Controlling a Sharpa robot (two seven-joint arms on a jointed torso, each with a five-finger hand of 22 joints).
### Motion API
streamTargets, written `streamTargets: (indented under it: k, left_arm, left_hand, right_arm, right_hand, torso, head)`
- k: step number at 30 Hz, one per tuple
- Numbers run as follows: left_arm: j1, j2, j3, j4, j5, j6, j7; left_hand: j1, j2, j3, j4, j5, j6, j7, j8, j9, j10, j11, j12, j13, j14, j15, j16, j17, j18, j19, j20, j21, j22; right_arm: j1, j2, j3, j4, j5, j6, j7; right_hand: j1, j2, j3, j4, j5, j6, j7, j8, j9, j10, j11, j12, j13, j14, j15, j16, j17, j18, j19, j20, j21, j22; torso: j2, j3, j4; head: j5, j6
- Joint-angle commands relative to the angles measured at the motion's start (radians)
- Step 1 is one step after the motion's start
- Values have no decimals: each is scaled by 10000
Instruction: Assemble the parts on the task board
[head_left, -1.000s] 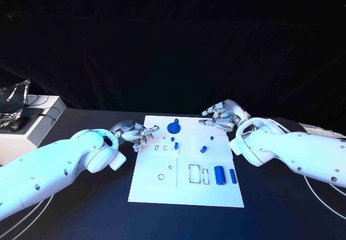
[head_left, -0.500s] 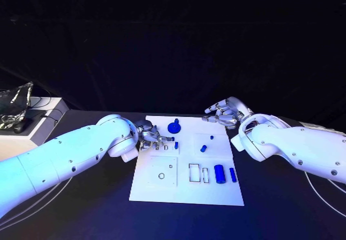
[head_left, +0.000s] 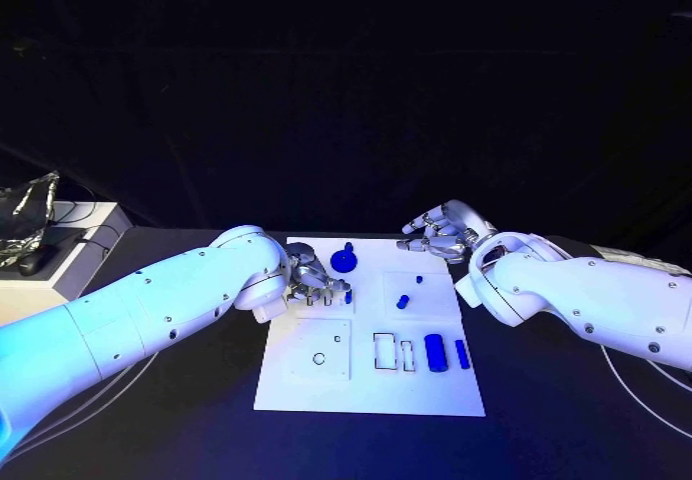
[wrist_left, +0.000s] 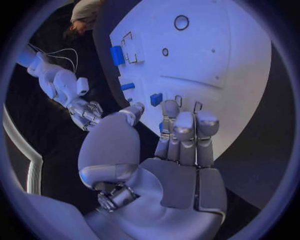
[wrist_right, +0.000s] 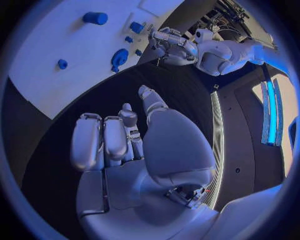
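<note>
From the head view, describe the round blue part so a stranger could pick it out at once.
Start at the white board in the middle of the black table. Go to its far edge, between the two hands. The round blue part sits there, a flat disc with a stub on top. The other blue pieces are small pegs or long bars.

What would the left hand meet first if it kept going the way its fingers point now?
Probably the small white plate with slots just below the left hand's fingertips on the task board; height above the board is unclear.
</note>
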Motion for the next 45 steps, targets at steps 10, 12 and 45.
streamTargets:
  k: [10,12,45]
  left_arm:
    - [28,450,-1,-489,-15,328,160]
    - [26,485,-1,-540,0,334,203]
    - [-21,1091,-54,-1507,230,360,685]
  left_hand:
    - [160,-34,-672,45,-19,83,13,-126,127,6,31,-42,30,61,7,23,108,-39,81,-17,-97,192]
    - [442,195,-1785,180,3,71,6,-135,151,-5,26,-37,36,54,4,30,124,-46,93,-19,-105,240]
    - [1002,387,-2109,196,7,33,17,-84,457,-117,45,86,47,-21,25,80,144,-59,143,8,-259,685]
  right_arm:
    - [3,237,2,-159,-276,175,-151]
    - [3,265,2,-175,-288,177,-162]
    - [-17,481,1,-344,-331,303,-264]
  right_hand:
    - [14,75,-4,-57,66,-1,26,-47,28,26,-38,0,2,29,-58,-32,1,-57,387,-62,-15,1732]
    - [14,75,-4,-57,66,-1,26,-47,28,26,-38,0,2,29,-58,-32,1,-57,387,-62,-15,1732]
    - [-12,106,-9,-83,99,-5,26,-55,67,13,-37,-14,0,27,-58,-52,-10,-50,386,-59,-43,1726]
  torso:
    - [17,-38,26]
    - [21,-39,21]
    - [46,-38,14]
  head:
    - [-51,29]
    - [-61,66]
    - [-135,-41]
